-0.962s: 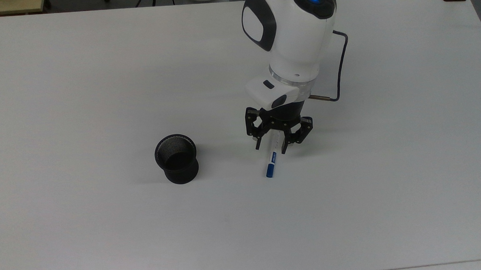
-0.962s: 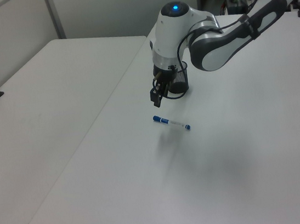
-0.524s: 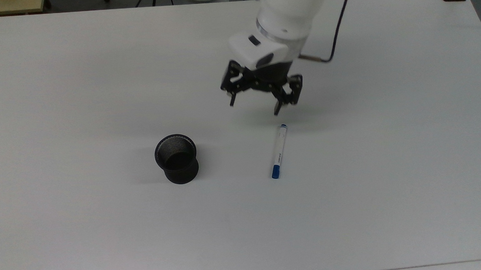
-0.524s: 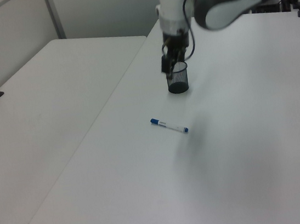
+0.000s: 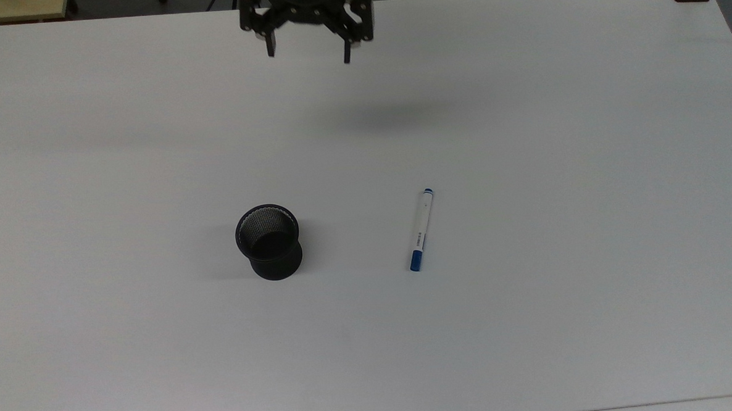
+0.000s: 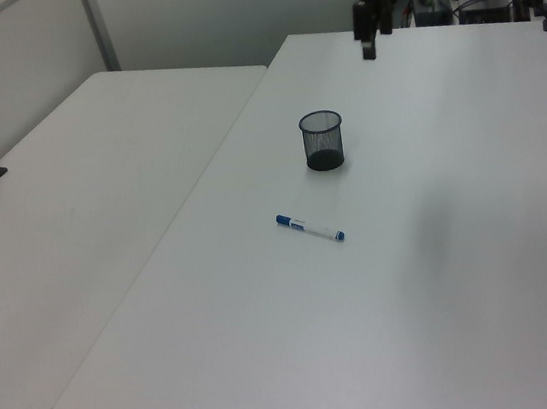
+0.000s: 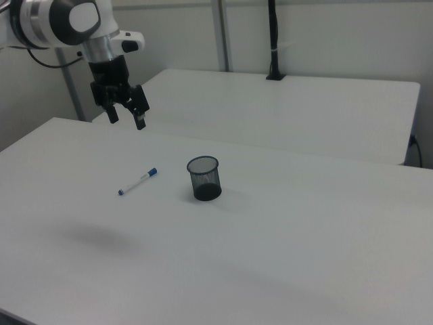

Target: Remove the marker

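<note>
Lying flat on the table [image 5: 586,159], the marker [image 5: 421,229] sits well apart from the black mesh cup [image 5: 269,240] — a round pen like that could roll if bumped. The cup looks empty. High above, the gripper [image 5: 307,50] hangs with fingers spread, holding nothing.

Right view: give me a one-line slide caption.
Open gripper raised above the table; marker lies flat beside the upright black mesh cup.

gripper [image 5: 307,55] released marker [image 5: 421,229], rose away, fingers spread
</note>
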Controlling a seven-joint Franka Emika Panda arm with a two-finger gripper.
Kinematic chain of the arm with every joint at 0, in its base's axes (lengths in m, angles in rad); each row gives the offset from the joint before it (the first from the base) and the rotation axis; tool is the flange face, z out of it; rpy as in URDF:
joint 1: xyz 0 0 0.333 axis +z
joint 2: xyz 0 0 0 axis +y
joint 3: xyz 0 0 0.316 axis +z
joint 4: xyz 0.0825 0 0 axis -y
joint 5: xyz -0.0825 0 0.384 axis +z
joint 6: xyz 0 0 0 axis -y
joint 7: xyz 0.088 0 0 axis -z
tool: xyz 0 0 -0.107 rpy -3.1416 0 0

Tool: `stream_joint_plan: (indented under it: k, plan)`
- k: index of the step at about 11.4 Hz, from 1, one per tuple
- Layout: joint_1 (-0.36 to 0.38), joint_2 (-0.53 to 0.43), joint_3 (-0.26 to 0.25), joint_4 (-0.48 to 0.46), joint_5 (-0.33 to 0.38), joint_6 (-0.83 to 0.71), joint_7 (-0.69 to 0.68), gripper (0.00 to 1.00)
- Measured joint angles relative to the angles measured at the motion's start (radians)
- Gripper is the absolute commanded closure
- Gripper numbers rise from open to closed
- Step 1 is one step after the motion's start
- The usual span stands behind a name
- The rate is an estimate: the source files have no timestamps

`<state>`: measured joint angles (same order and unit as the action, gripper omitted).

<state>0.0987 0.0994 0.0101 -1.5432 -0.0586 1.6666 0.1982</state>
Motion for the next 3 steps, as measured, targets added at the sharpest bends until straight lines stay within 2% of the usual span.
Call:
stream_joint_plan:
  k: [3]
  plan:
    - [-0.066, -0.076, 0.0, -0.044, 0.051, -0.031, -0.08, 0.0]
